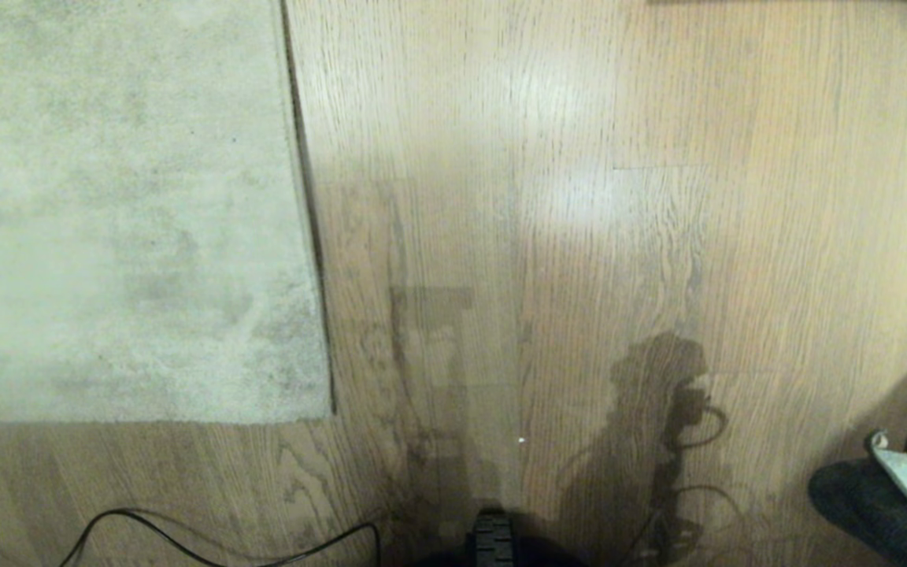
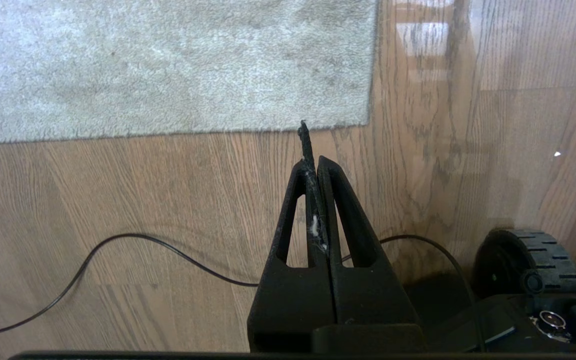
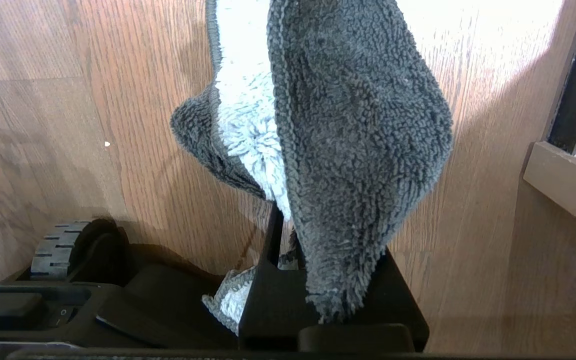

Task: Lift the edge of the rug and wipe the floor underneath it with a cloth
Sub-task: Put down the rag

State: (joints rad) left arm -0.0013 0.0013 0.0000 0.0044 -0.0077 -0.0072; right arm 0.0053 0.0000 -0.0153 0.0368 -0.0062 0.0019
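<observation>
My right hand (image 3: pixel 288 235) grips the cloth (image 3: pixel 348 130), which drapes over it above the floor (image 1: pixel 579 236) at my near right; its fingers are mostly hidden. My left hand (image 2: pixel 314 165) hangs pinched shut on a thin black strip. The rug (image 1: pixel 123 205) lies flat, far left.

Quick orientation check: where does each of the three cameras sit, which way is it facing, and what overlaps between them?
Head: on the head, looking down at the floor, the rug on the left; a wheel shows.
Left wrist: behind the shut left gripper, facing the rug's corner.
Right wrist: behind the right gripper, draped by the cloth.
Shared: rug corner, cable, cloth.
</observation>
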